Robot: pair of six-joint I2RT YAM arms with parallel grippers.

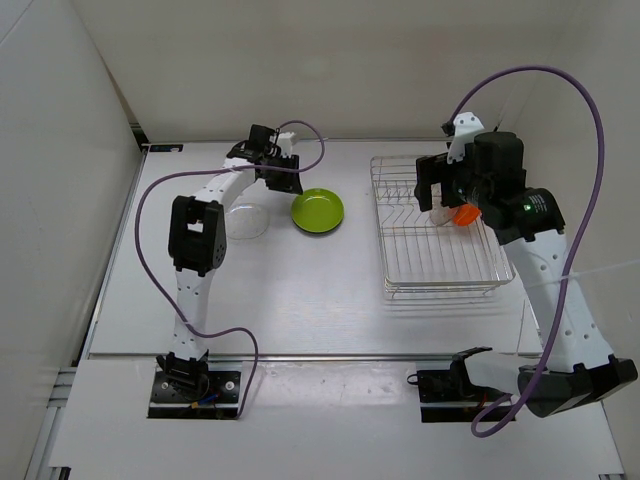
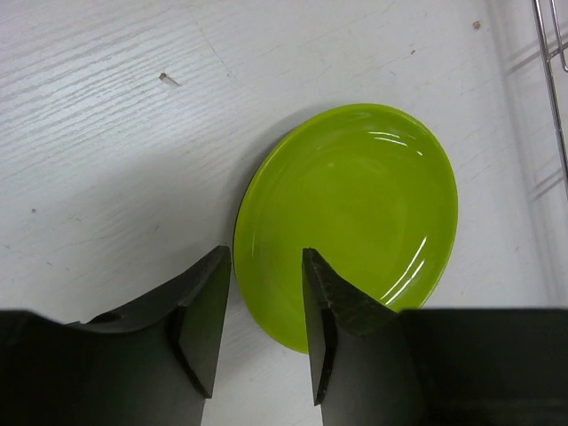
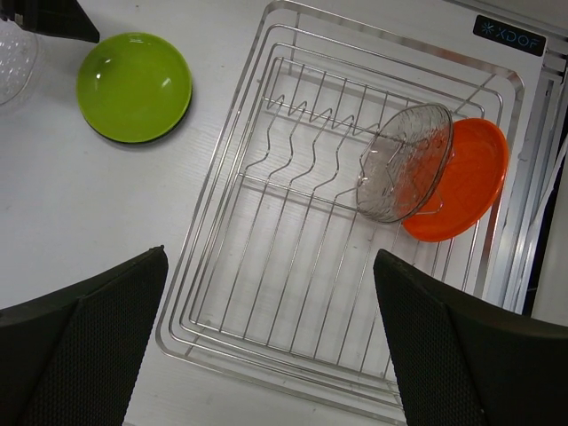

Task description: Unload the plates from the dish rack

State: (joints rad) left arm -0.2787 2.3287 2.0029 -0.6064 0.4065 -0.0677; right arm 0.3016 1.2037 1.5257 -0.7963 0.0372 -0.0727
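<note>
Nearest me, at the table's front edge, the right arm (image 1: 565, 330) climbs from its base. It hangs the right gripper (image 1: 440, 190) over the dish rack (image 1: 430, 255), where an orange plate (image 1: 466, 214) peeks out beneath it. The left arm (image 1: 195, 235) reaches toward the back, its left gripper (image 1: 283, 172) just beside the lime green plate (image 1: 317, 210). That plate lies flat on the table (image 1: 300, 310), well apart from the rack. A clear plate (image 1: 245, 222) sits on the table near that arm.

From the left wrist, the fingers (image 2: 204, 319) stand part-way apart, with the green plate's near rim showing in the gap. Neither pad looks pressed to it, so I'd say nothing is held. A thin dark edge shows under the green. It may be the black plate, but I can't tell. This arm should rise straight off, so no finger catches the rim and drags the plate.

From the right wrist, the jaws are spread wide and empty above the rack. A second clear plate (image 3: 404, 164) stands tilted among the prongs, resting against the orange one behind it. I'd take the clear one first, pinching its upper rim squarely. It should then lift straight up out of the prongs, so the orange plate isn't knocked over.
</note>
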